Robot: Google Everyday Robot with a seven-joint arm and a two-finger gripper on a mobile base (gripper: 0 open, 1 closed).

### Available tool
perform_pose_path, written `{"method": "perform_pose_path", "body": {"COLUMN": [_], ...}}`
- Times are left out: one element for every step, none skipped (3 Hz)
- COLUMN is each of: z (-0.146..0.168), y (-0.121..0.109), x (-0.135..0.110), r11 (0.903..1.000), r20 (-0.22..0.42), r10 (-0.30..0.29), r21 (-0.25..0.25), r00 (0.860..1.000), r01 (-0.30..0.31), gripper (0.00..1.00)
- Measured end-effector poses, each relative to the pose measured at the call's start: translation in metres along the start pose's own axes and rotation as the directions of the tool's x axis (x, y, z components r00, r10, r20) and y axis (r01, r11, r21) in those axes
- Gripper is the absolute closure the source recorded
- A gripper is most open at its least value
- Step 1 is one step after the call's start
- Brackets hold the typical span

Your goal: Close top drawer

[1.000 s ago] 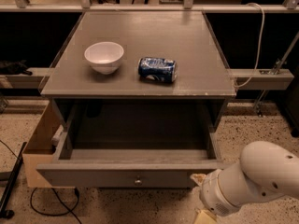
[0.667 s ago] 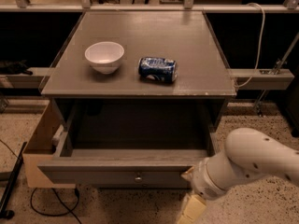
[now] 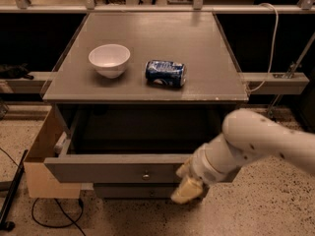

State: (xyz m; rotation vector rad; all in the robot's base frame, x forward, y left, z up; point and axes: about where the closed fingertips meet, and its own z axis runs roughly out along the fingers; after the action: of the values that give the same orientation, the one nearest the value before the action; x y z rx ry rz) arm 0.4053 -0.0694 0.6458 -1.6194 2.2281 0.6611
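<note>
1. The top drawer (image 3: 113, 167) is a wide grey drawer in the grey cabinet (image 3: 197, 53). It stands open, and its flat front panel juts toward the near side, well clear of the cabinet's front edge.
2. A small round metal knob (image 3: 145, 175) sits at the middle of the front panel. The inside of the drawer is dark, and nothing can be made out in it.
3. The right end of the front panel is hidden behind the white arm (image 3: 261, 141), which reaches in from the right edge.
4. Just under the open drawer only a strip of a lower drawer front (image 3: 133, 191) shows.
5. The gripper (image 3: 188, 190) is low on the near side of the drawer, right of the knob, at the lower edge of the front panel. Its pale yellow tip overlaps the panel's bottom edge.
6. I cannot tell whether the gripper touches the panel, but it is parted.
7. On the cabinet top, far from the gripper, a white bowl (image 3: 109, 59) stands on the left. A blue can (image 3: 165, 73) lies on its side just right of it.
8. A cardboard box (image 3: 42, 151) stands against the cabinet's left side on the speckled floor (image 3: 275, 205).
</note>
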Motion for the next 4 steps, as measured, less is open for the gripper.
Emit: {"method": "perform_pose_path", "body": {"z": [-0.0186,-0.0220,-0.0212,-0.0213], "y": [-0.0597,-0.0594,-0.0587,-0.0566], "x": [-0.0597,-0.0618,-0.0612,-0.0604], "r11": [0.9979,0.9975,0.9976,0.9976], "r20": [0.048,0.053,0.051,0.051], "r10": [-0.064,-0.067,-0.066,-0.066], "r21": [0.014,0.025,0.023,0.023], "r00": [0.997,0.996,0.996,0.996], "r01": [0.063,0.065,0.065,0.065], "gripper": [0.67,0.52,0.29,0.06]}}
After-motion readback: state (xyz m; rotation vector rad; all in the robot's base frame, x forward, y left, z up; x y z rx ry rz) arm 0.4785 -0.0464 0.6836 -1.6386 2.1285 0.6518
